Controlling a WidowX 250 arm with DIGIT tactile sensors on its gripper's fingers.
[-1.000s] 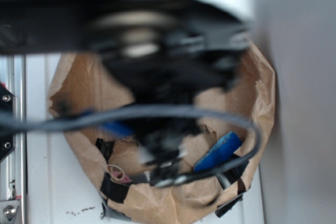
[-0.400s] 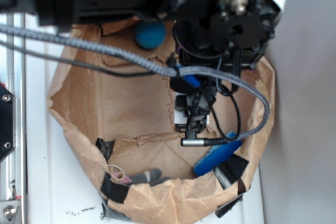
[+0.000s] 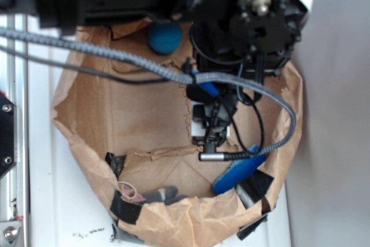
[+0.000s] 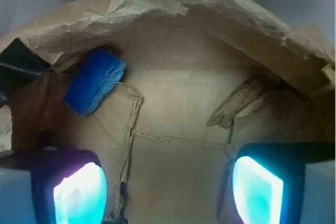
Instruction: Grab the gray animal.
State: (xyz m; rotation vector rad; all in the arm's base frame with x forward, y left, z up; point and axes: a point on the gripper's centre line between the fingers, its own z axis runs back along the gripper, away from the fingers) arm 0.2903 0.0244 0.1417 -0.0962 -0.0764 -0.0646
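Note:
The gray animal (image 3: 157, 194) lies low in the brown paper bag (image 3: 92, 102), against its near wall, with a pink ear patch (image 3: 128, 190) at its left end. My gripper (image 3: 211, 136) hangs over the right half of the bag's floor, well apart from the animal. In the wrist view the gripper (image 4: 168, 184) is open, its glowing pads (image 4: 81, 195) wide apart over bare paper with nothing between them. The gray animal does not show in the wrist view.
A teal-blue ball (image 3: 165, 37) rests at the bag's far side. A long blue sponge block (image 3: 240, 170) (image 4: 95, 81) leans in the right near corner. Black tape patches (image 3: 126, 207) mark the bag's rim. Cables (image 3: 115, 59) cross above the bag.
A second ago the arm was a blur covering most of the bag; it has since swung to the far right side, uncovering the floor and the ball. Over the last 0.4 s nothing moved.

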